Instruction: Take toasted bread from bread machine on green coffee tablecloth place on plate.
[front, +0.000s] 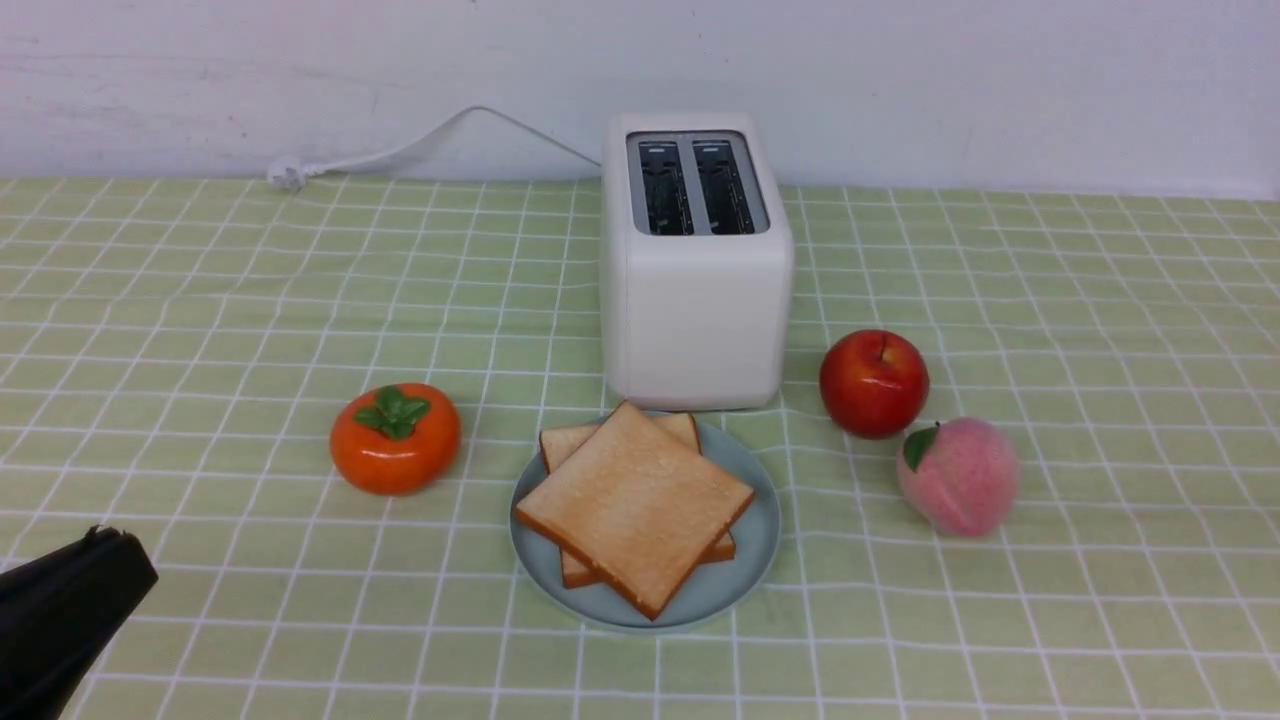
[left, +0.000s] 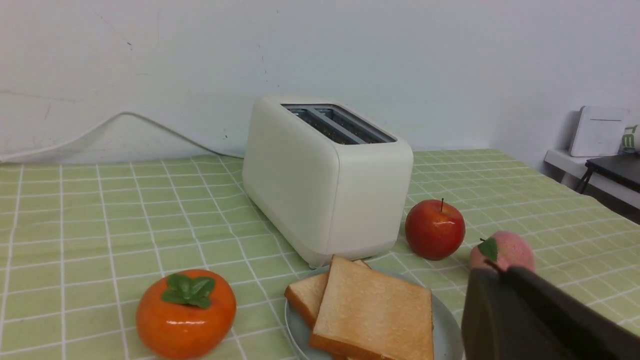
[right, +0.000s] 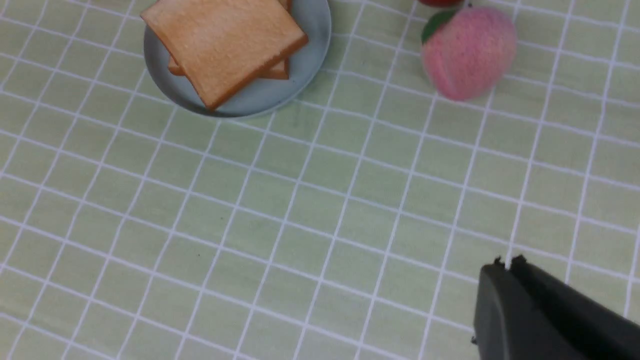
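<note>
Two square slices of toasted bread (front: 635, 500), golden-tan with darker crust edges, lie flat and stacked on the round pale blue plate (front: 745, 560), the upper slice turned askew over the lower. The plate sits just in front of the white bread machine (front: 695, 300), which stands upright with both dark slots empty. The grid-patterned green coffee tablecloth (front: 200, 300) lies beneath both.

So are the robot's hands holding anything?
Nothing. The left gripper and right gripper are shut, empty; both golden square toast slices lie on the round pale blue plate.
</note>
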